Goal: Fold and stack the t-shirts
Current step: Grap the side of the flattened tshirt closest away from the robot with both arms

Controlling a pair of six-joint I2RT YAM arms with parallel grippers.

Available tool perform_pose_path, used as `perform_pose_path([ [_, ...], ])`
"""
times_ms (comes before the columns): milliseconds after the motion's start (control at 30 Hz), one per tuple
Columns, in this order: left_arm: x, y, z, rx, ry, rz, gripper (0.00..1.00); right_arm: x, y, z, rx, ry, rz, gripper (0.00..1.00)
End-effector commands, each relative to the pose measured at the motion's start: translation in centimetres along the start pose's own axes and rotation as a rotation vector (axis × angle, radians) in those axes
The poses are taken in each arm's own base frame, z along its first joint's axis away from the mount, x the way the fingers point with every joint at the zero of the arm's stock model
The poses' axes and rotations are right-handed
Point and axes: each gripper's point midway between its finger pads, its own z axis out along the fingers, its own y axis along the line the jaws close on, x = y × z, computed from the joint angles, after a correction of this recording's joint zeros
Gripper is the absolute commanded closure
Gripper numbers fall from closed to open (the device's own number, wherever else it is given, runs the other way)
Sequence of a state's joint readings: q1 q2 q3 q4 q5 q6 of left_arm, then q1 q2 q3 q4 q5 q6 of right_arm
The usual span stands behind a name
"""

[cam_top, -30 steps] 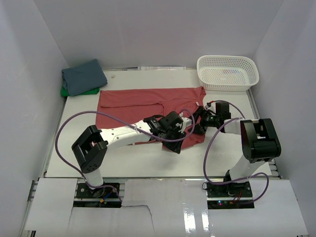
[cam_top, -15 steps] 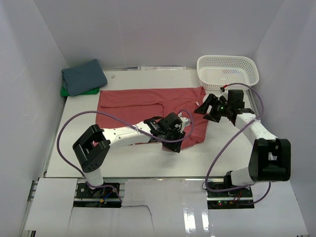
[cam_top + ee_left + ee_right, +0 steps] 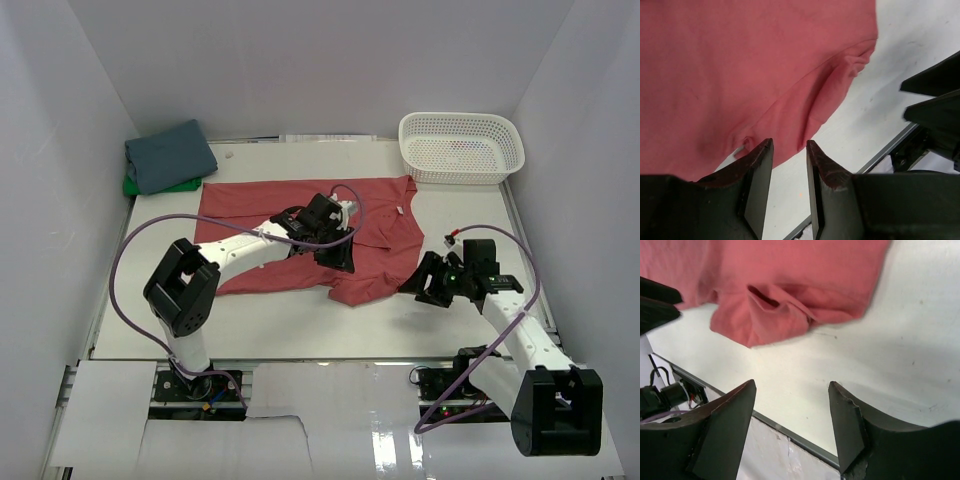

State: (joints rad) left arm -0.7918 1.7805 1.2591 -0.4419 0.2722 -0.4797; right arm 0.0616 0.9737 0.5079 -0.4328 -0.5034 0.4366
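Centrally on the white table (image 3: 300,325) lies the coral-red t-shirt (image 3: 260,205), spread wide from left to right, with its far edge running straight and its near right part drawn into a rumpled flap that points toward the arms. A small white neck label (image 3: 400,211) shows near its far right corner. In the right wrist view the flap's edge carries a deep, pocket-like crease, and bare table lies between it and the fingers.

The left gripper (image 3: 335,255) hangs over the middle of the shirt, its arm reaching across the cloth from the near left. In its own camera the two fingers stand partly apart with nothing between them, the shirt's edge and the table visible through the gap, so the jaws are released.

The right gripper (image 3: 415,285) sits over bare table just beside the flap's right side, apart from the cloth. Its jaws are spread wide and hold nothing.

At the far left corner the slate-blue t-shirt (image 3: 170,155) lies folded on top of the bright green t-shirt (image 3: 150,186), of which only a strip shows. At the far right stands a white mesh basket (image 3: 462,147).
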Motion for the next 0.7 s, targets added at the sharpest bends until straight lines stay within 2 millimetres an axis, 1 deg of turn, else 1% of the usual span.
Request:
perform_pose_path([
  [0, -1.8, -3.4, -0.7, 0.092, -0.031, 0.039, 0.57, 1.6, 0.0, 0.2, -0.032, 0.037, 0.006, 0.35],
  [33, -1.8, -3.2, -0.6, 0.087, -0.029, 0.036, 0.57, 1.9, -0.2, 0.5, -0.03, 0.046, 0.011, 0.35],
  [167, -2.4, -2.4, -0.7, 0.082, -0.032, -0.003, 0.57, 1.7, -0.6, 1.0, -0.024, 0.044, 0.009, 0.38],
  [200, -2.2, -2.0, -0.8, 0.078, -0.027, -0.03, 0.57, 1.5, -0.6, 1.2, -0.029, 0.041, 0.005, 0.39],
  [233, -2.8, -1.1, -1.3, 0.073, -0.039, -0.062, 0.57, 1.6, -0.8, 1.5, -0.026, 0.054, 0.012, 0.4],
  [267, -3.0, -0.5, -1.6, 0.071, -0.043, -0.085, 0.57, 1.6, -0.8, 1.6, -0.025, 0.058, 0.012, 0.42],
  [300, -2.8, 0.2, -1.9, 0.074, -0.037, -0.122, 0.57, 1.3, -0.9, 1.9, -0.028, 0.051, 0.007, 0.42],
  [333, -3.7, 1.2, -3.0, 0.073, -0.069, -0.15, 0.57, 1.3, -1.0, 2.1, -0.025, 0.058, 0.012, 0.42],
  [400, -3.9, 2.6, -4.1, 0.056, -0.092, -0.187, 0.57, 0.8, -1.1, 2.5, -0.022, 0.049, 0.009, 0.43],
  [433, -4.9, 3.4, -5.6, 0.052, -0.136, -0.204, 0.57, 0.5, -1.1, 2.6, -0.021, 0.043, 0.004, 0.43],
  [500, -5.3, 4.6, -7.1, 0.03, -0.157, -0.237, 0.57, 0.1, -1.0, 2.8, -0.026, 0.043, 0.003, 0.46],
  [533, -5.5, 5.8, -7.8, 0.014, -0.172, -0.264, 0.56, 0.1, -1.0, 3.0, -0.027, 0.049, 0.006, 0.46],
  [567, -5.9, 6.0, -8.9, 0.012, -0.194, -0.268, 0.56, 0.0, -1.0, 3.2, -0.03, 0.05, 0.007, 0.48],
  [600, -5.7, 7.1, -9.5, -0.005, -0.197, -0.29, 0.56, 0.0, -1.0, 3.3, -0.029, 0.054, 0.01, 0.49],
  [667, -5.8, 7.6, -10.8, -0.011, -0.221, -0.299, 0.56, -0.4, -1.0, 3.5, -0.028, 0.042, 0.005, 0.5],
])
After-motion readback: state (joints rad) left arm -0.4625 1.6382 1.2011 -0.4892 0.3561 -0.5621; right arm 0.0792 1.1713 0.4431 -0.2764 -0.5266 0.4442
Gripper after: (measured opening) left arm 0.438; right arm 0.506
